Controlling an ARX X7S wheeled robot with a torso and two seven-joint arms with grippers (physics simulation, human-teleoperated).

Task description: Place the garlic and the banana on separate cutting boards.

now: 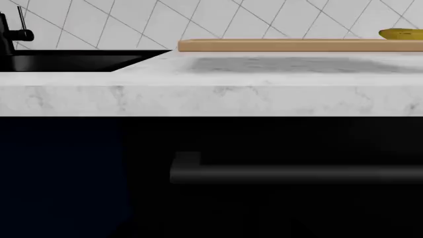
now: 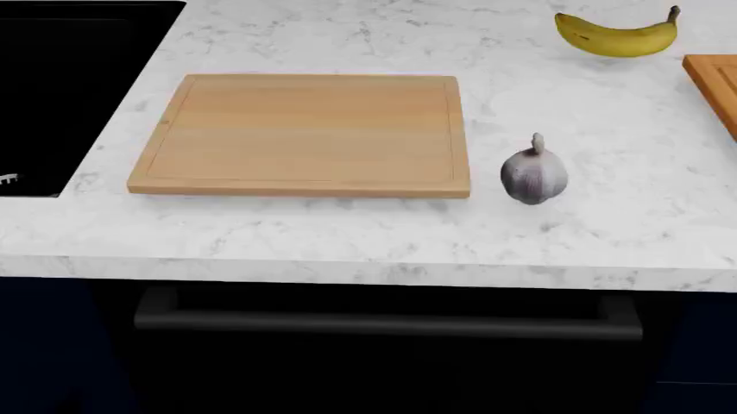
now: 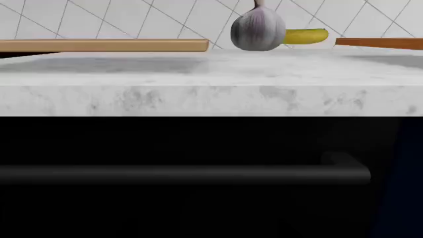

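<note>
The counter (image 2: 345, 241) is white marble with faint grey veining and a smooth matt finish; the pale cutting board (image 2: 305, 129) near its front edge is light wood with fine grain, the darker cutting board (image 2: 716, 82) at its right edge orange-brown wood. The garlic (image 2: 533, 175) has a papery skin, the banana (image 2: 616, 36) a smooth yellow peel. The sink (image 2: 69, 86) and drawer handle (image 2: 381, 323) are matt black; the wall tiles (image 1: 198, 20) are smooth white.

A kitchen: marble countertop (image 2: 345, 233), black sink (image 2: 58, 86), tiled backsplash (image 1: 198, 20) and dark drawer handle (image 2: 381, 323).

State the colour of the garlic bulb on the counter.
Whitish-grey with a purple tinge; the garlic shows best in the head view.
</note>
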